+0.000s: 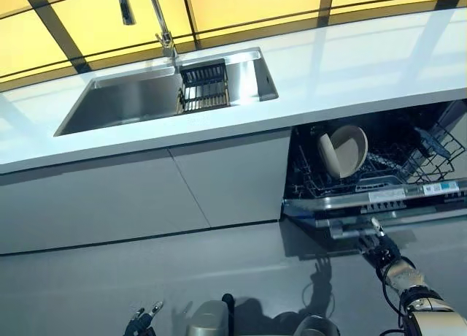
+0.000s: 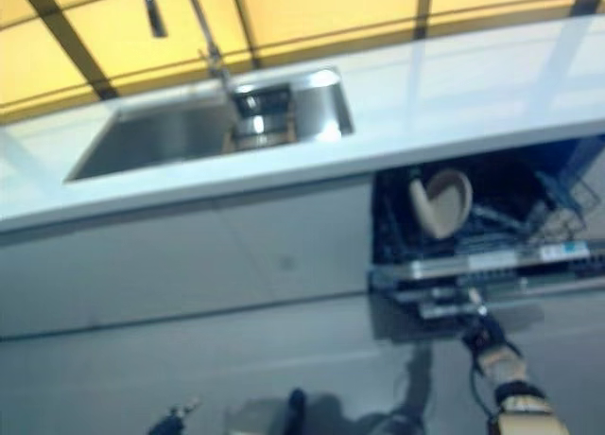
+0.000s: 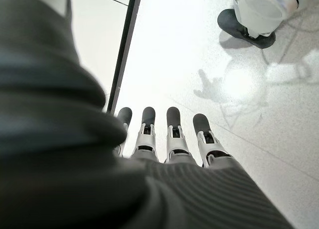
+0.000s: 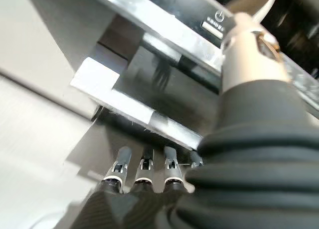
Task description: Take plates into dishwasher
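The right robot hand [image 1: 382,250], fingers straight, reached under the dishwasher door [image 1: 379,204]; plates [image 1: 343,151] racked just beyond—closing probably next.

A white bench [image 1: 343,66] runs across the view, with a steel sink [image 1: 124,102] sunk into it. A dark drain basket [image 1: 204,86] sits at the sink's right end, and a tap [image 1: 157,18] rises behind it. Grey cabinet doors [image 1: 146,190] stand below the bench, above a grey floor [image 1: 109,285]. Yellow panels [image 1: 248,0] back the bench.
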